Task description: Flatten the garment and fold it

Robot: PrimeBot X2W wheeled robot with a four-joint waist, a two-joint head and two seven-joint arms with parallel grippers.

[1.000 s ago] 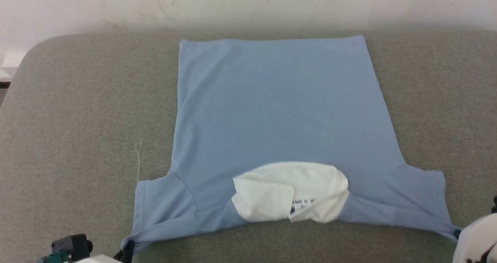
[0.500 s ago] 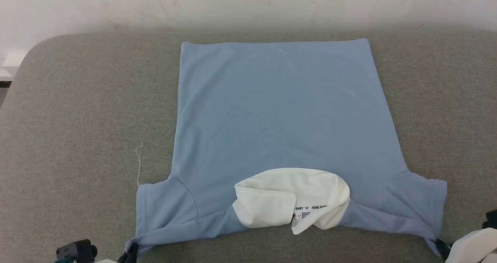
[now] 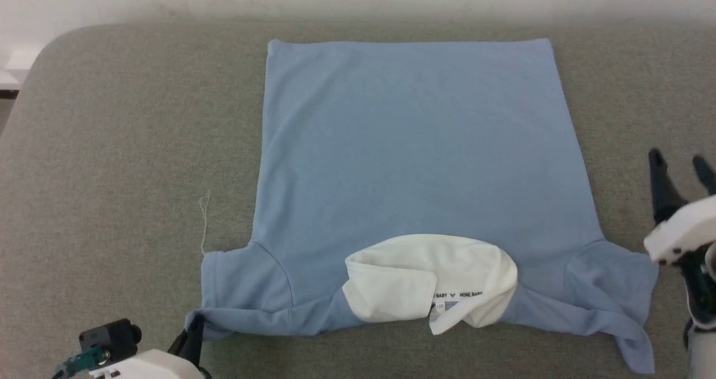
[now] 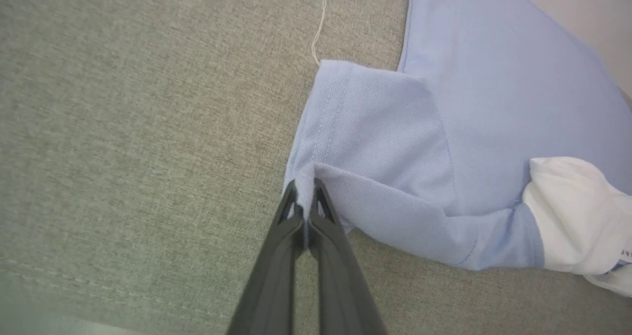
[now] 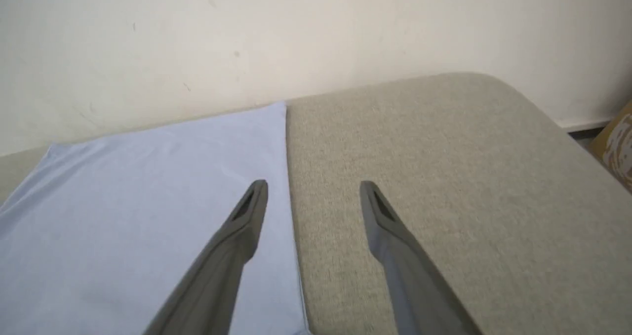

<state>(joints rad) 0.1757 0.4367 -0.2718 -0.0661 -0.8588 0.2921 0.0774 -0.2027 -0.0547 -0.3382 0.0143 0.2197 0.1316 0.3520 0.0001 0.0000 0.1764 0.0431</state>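
Head view: grey cushion [image 3: 112, 144] is covered at centre by shirt [image 3: 414, 144], spread flat, hem twd wall, white collar [image 3: 425, 278] at near edge. Sleeve [image 4: 375, 122] corner is pinched by left gripper [image 4: 304, 187]. Right gripper [image 5: 313, 189] is held spread, empty, over shirt's R edge. Thread [image 3: 205, 222] is seen beside sleeve.

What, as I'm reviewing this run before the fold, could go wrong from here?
The left gripper alone grips a sleeve corner of the garment, with the right gripper open beside it: a one-sided pull may skew it. The right sleeve lies rumpled and the collar bunched; folding now could trap creases.
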